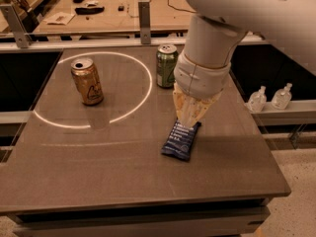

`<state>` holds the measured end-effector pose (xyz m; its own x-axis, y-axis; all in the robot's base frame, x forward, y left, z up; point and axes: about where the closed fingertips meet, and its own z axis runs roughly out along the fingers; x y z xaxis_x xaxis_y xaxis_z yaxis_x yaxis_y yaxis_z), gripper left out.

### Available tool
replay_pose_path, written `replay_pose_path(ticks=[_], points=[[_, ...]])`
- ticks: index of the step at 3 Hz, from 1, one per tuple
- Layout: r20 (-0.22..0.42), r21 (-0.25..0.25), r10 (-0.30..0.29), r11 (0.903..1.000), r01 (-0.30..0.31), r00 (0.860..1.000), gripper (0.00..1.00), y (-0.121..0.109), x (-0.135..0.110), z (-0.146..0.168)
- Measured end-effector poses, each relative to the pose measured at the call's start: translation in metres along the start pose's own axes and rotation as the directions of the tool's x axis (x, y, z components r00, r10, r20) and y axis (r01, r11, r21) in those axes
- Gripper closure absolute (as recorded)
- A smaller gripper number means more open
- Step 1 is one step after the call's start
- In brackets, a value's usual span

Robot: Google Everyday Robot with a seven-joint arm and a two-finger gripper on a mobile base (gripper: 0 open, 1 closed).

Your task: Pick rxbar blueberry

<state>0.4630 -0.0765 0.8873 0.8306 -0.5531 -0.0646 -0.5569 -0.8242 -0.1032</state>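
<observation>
In the camera view, the rxbar blueberry (179, 141) lies on the dark tabletop (123, 181), on the right side and a bit toward the front edge. It is a small flat bar in a dark blue wrapper with lines of pale writing on top. It lies slanted, with its far end up by the tool (189, 118) and its near end pointing to the front left.

The tool hangs from the big white arm (207, 58) and points straight down. Its tip is above the far end of the bar, and I cannot tell if it touches the bar. The tool is not holding the bar, and I cannot tell if it is wide or narrow.

I think the bar is very light. It is likely a bit bendy, and the wrapper is likely smooth, so it could slide on the tabletop or slip out. It will not break, but a hard squeeze could squash it. It lies so flat that there is little to grab. A good place to hold it is across its two long sides, near the middle. Held only by the end, it may droop or swing.

A green can (167, 66) stands behind the tool, near it but apart. A gold can (87, 81) stands far to the left, inside a white ring (149, 83) of light. Two small clear bottles (257, 99) sit off to the right, past the tabletop.
</observation>
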Motion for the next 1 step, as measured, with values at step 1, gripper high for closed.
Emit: replay_pose_path(ticks=[1], points=[[-0.005,0.009,0.0,1.0,0.0,1.0,0.14,-0.0019,0.0006,0.0]])
